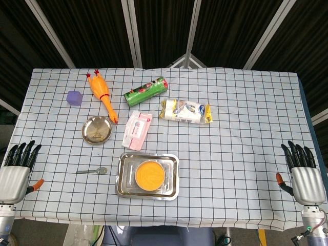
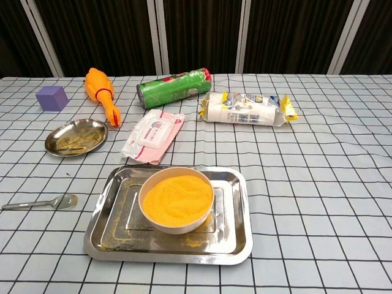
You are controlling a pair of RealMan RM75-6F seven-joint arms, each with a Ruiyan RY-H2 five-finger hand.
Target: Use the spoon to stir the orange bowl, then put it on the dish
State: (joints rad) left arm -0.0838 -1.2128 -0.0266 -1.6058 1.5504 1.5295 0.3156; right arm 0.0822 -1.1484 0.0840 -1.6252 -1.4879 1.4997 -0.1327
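A metal spoon (image 1: 93, 170) (image 2: 41, 202) lies flat on the checked cloth, left of the steel tray (image 1: 124, 185) (image 2: 236, 233). The orange bowl (image 1: 149, 175) (image 2: 176, 199), full of orange powder, sits in that tray. A small round metal dish (image 1: 97, 129) (image 2: 76, 136) lies beyond the spoon. My left hand (image 1: 17, 171) hovers over the table's left front edge with fingers straight and apart, holding nothing. My right hand (image 1: 303, 171) is at the right front edge, likewise spread and empty. Neither hand shows in the chest view.
A rubber chicken (image 1: 101, 94) (image 2: 101, 92), a purple cube (image 1: 75, 97) (image 2: 52, 97), a green can (image 1: 146, 90) (image 2: 174, 87), a pink wipes pack (image 1: 137, 129) (image 2: 154, 135) and a white snack packet (image 1: 185, 111) (image 2: 245, 109) lie across the far half.
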